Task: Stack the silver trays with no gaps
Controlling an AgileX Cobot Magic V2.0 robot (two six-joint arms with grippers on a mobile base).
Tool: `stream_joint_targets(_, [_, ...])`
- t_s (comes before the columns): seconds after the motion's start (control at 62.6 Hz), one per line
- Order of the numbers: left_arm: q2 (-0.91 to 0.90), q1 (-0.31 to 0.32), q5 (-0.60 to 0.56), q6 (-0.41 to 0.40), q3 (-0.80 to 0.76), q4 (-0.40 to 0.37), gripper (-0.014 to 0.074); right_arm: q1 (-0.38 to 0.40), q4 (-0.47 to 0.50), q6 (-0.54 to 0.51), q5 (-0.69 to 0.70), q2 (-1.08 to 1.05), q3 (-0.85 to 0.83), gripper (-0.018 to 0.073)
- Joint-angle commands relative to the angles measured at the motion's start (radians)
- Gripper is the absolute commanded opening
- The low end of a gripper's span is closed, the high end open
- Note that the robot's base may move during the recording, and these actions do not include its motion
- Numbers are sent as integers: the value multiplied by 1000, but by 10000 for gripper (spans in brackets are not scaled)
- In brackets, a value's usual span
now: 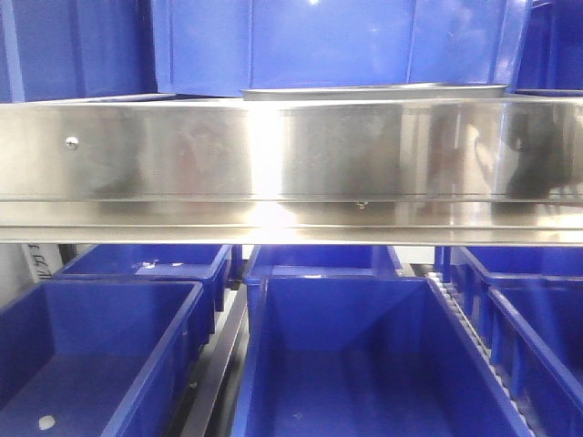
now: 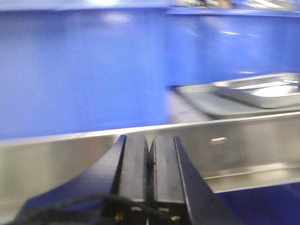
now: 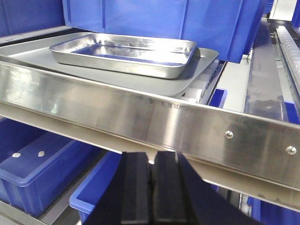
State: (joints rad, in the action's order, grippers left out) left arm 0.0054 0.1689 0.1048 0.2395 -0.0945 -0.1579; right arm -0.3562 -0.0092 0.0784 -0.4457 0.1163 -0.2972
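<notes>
From the front view I saw the shiny shelf rail (image 1: 291, 150) going all the way across. Just above its top edge, near the middle, I could see the thin flat rim of the silver trays (image 1: 373, 91), edge-on, with blue bins (image 1: 328, 41) standing behind. More blue bins (image 1: 342, 364) sat on the level below. I saw no arm in this view.

From the left wrist view, the picture was blurry. My left gripper (image 2: 149, 157) had its two black pads pressed together with nothing between them, just in front of the shelf rail (image 2: 234, 138). The silver trays (image 2: 260, 91) lay past the rail, toward the right end of the shelf.

From the right wrist view, my right gripper (image 3: 150, 183) was also squeezed closed and empty, below the shelf rail (image 3: 140, 110). Behind the rail a small shiny tray (image 3: 124, 54) sat on top of a wider, duller grey tray (image 3: 197, 72), close to the front edge of the shelf.

I thought the trays were thin, hard metal, light but slippery. I judged the best place to pinch was the flat rim on the near long side, since the smooth walls could slide out of the pads.
</notes>
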Motion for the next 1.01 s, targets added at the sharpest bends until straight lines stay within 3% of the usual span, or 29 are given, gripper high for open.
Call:
stream_joint_targets(0.0, [-15,-49,-149,5,34,-15,-48,-1,-9,-7,93,9,-28,57])
stream_joint_targets(0.096, [-32,-86,-272,3,127,-15,-48,-1,-9,-7,93,9,-28,57])
stream_joint_targets(0.144, [-32,-93,-220,3,118,-9,-48,-1,-9,-7,92,9,-28,57])
stream_joint_targets(0.99, [-32,-95,-239,3,120,-8,-48,3,0,-1,90,14,-22,57])
